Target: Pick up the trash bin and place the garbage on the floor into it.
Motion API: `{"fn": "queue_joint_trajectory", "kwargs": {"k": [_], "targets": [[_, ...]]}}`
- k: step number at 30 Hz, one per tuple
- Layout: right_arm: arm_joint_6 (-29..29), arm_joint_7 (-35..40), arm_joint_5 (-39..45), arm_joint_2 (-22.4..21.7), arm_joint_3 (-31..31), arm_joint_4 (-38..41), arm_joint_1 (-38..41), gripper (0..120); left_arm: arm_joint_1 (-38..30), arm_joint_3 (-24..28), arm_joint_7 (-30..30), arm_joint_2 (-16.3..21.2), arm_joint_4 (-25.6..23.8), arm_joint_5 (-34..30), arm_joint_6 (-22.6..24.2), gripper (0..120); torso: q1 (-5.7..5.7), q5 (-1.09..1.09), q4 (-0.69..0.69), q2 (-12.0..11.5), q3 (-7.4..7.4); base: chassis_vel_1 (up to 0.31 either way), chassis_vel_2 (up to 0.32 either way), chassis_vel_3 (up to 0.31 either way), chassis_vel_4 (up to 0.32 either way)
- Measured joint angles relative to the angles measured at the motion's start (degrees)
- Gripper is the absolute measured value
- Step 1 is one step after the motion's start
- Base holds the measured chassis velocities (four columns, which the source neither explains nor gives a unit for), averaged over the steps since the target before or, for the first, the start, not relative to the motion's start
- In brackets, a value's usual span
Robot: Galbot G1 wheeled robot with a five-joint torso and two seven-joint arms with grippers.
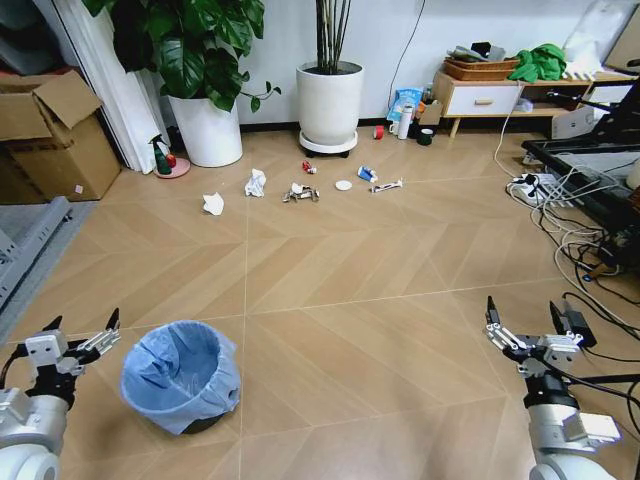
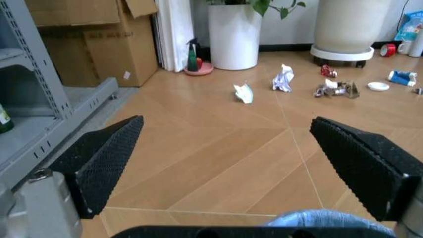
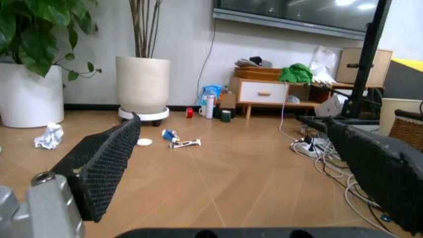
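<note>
Near the left gripper (image 1: 83, 334), fingers spread and empty, the trash bin (image 1: 181, 376) stands just beside it on the floor (image 1: 360, 300). Right gripper (image 1: 527, 326) also apart, idle. Garbage (image 1: 300, 192) lies well apart, probably awaiting the bin.

Both arms are pale grey metal cylinders. The left gripper (image 1: 82, 331) and right gripper (image 1: 524, 317) have silver knuckles and black pointed fingers (image 2: 106, 159) (pads finely dimpled, like mesh). Black cables (image 1: 600, 378) trail from the right wrist.
</note>
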Motion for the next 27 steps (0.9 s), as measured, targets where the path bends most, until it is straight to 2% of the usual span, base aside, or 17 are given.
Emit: {"fn": "queue_joint_trajectory", "kwargs": {"k": [15, 19, 22, 25, 27], "targets": [[1.38, -0.11, 0.91, -0.08, -0.51, -0.57, 0.12, 100, 1.03, 1.31, -0.44, -1.35, -0.44, 1.62, -0.75, 100, 0.00, 0.00, 0.00, 0.00, 0.00, 0.000, 0.000, 0.000, 0.000], [1.37, -0.02, 0.87, -0.35, -0.28, -1.16, 0.28, 100, 1.02, 1.28, -0.75, -1.19, 0.71, 2.50, -0.66, 100, 0.00, 0.00, 0.00, 0.00, 0.00, 0.000, 0.000, 0.000, 0.000], [1.35, -0.08, 0.99, -0.66, -0.02, -1.55, 0.31, 100, 0.31, 1.91, -1.07, -0.51, 2.00, 1.66, 1.07, 100, 0.00, 0.00, 0.00, 0.00, 0.00, 0.000, 0.000, 0.000, 0.000], [1.31, -0.30, 1.14, -1.20, 0.25, -2.14, 0.28, 100, -1.31, 2.72, -1.16, 0.75, 3.28, -0.86, 5.48, 100, 0.00, -0.01, 0.00, 0.00, 0.00, 0.000, 0.000, 0.000, 0.000], [1.31, -0.30, 1.14, -1.20, 0.25, -2.14, 0.28, 100, -1.31, 2.72, -1.16, 0.75, 3.28, -0.86, 5.48, 100, 0.00, -0.01, 0.00, 0.00, 0.00, 0.000, 0.000, 0.000, 0.000]]}}
